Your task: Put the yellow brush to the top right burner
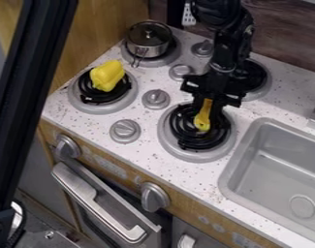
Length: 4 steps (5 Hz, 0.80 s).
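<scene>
Since the whole white-speckled countertop serves as a toy stove, its burners are probably spread out so that each can take something by itself, with the sink set apart on the right. The robot arm comes in from the top edge and hangs over the right-hand side, presumably because both the brush and its goal lie there. Its gripper appears pinched on the yellow brush, whose lower end points down over the front right burner; whether it touches the coil I cannot tell. Held near the upper end like that, the lower end is left free, which should help when it is set down. The goal, the top right burner, is partly behind the arm, so a short lift and a move back would seem to be called for. The lidded saucepan sits on the back left burner, and a lumpy yellow toy on the front left burner, both out of the likely path. As for numbers, there is one countertop, one sink, one arm with one gripper, one oven door handle, four burners, one saucepan, one lumpy toy, two knobs on the front panel, four smaller ones on the countertop between the burners, and one brush.
</scene>
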Each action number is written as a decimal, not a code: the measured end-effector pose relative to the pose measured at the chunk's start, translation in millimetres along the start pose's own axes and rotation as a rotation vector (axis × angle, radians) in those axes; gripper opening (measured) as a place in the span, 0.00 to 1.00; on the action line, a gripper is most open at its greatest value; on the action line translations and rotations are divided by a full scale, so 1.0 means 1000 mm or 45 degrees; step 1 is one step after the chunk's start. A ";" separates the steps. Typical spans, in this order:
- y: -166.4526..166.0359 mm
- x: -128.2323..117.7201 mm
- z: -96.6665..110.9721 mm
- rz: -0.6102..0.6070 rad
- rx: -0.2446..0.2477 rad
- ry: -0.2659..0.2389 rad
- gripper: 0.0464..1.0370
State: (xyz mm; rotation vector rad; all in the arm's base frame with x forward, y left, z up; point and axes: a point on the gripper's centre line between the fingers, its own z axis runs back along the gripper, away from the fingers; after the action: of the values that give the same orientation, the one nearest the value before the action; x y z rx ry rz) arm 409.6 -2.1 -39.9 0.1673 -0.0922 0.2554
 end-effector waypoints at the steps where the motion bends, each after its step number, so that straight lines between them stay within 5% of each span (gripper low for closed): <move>1: -0.013 0.036 0.021 -0.070 -0.093 -0.166 0.29; 2: -0.026 0.058 0.035 -0.101 -0.194 -0.291 0.29; 4: -0.028 0.084 0.014 -0.075 -0.258 -0.396 0.29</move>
State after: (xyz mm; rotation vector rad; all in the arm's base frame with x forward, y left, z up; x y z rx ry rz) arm 497.0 -11.1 -20.7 0.0065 -0.4200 0.1580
